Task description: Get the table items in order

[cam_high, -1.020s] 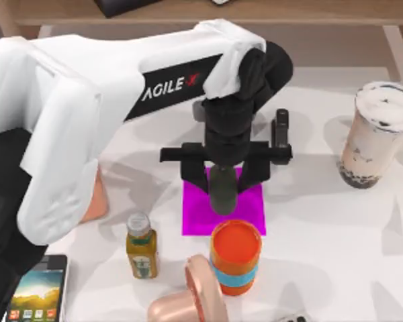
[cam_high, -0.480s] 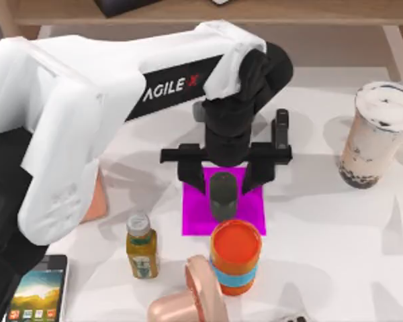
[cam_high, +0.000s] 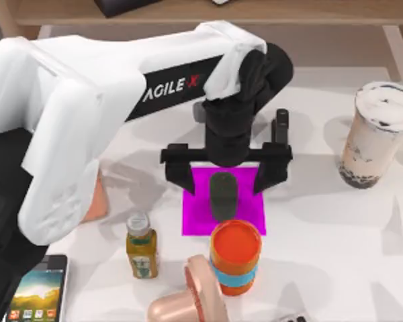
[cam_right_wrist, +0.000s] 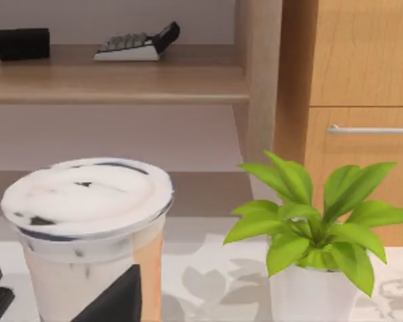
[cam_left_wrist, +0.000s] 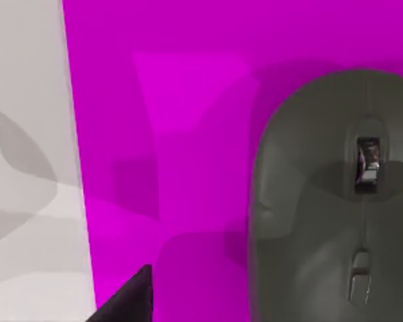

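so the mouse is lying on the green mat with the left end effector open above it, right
Not quite: the mat under the mouse is magenta, not green, as the top view shows. The left end effector is indeed open above the mouse.

The top view looks down on the table (cam_high: 336, 228); the left wrist view hovers close above the mouse (cam_left_wrist: 332, 201) on the magenta mat (cam_left_wrist: 174, 134) it shares with the top view.
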You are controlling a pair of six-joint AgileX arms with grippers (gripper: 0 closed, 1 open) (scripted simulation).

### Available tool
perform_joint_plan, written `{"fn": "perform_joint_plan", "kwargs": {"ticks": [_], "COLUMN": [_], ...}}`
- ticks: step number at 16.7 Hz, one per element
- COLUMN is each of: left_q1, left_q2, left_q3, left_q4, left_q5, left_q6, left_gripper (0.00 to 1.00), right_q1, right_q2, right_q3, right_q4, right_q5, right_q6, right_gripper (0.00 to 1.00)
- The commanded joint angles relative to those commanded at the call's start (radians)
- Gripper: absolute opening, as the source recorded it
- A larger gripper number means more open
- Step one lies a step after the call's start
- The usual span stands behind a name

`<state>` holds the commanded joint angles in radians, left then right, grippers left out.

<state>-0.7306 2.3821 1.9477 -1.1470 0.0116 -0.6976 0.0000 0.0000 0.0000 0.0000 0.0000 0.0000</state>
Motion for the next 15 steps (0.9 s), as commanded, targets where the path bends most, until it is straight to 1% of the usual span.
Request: {"fn": "perform_joint_plan", "kwargs": {"ticks": [5,9,12,15], "left_q1": [0.000,0.018,0.078,0.176], "left_q2": [-0.012,-0.154,-0.336,-0.544], "left_q3": [-0.002,-0.063,-0.197,-0.389], "left_q4": [0.002,0.015,0.018,0.008], "left_q5": [0.000,-0.005,-0.001,0.015], "left_q6": [0.008,0.085,0.168,0.241], "left_gripper": [1.00,1.00,1.00,1.00], "right_q1": [0.000,0.000,0.000,0.000], "right_q2": [0.000,0.000,0.000,0.000], "right_q3": [0.000,0.000,0.000,0.000], "right_q4": [0.000,0.000,0.000,0.000], "right_q5": [0.000,0.000,0.000,0.000], "right_q6": [0.000,0.000,0.000,0.000], "right_gripper": [1.00,1.00,1.00,1.00]}}
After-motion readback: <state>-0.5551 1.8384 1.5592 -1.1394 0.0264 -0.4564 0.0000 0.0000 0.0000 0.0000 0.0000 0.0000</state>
